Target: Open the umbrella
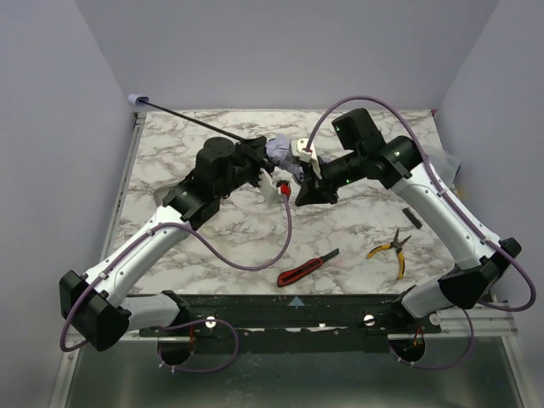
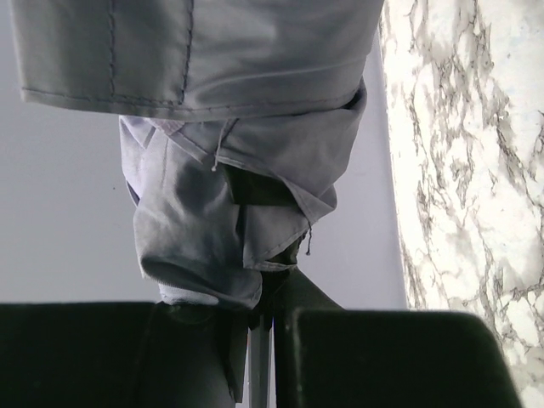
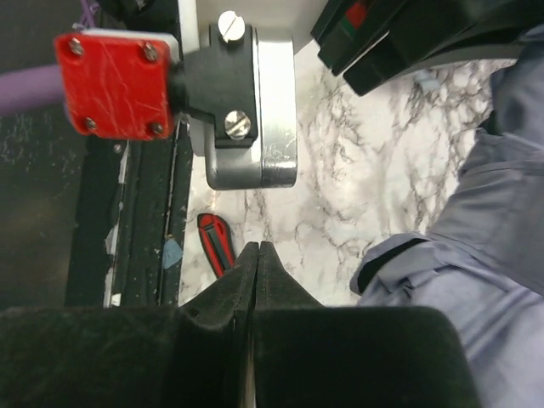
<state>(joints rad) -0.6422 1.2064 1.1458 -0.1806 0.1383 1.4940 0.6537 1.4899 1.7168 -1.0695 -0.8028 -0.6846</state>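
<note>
Work has hardly begun: the umbrella (image 1: pixel 279 151) hangs in a folded bunch over the far middle of the table (image 1: pixel 221 229), the left claw (image 2: pixel 265 327) pinched nearly shut on it, the right claw (image 3: pixel 257 255) shut tight on nothing just beside it, cloth not yet spread.
</note>
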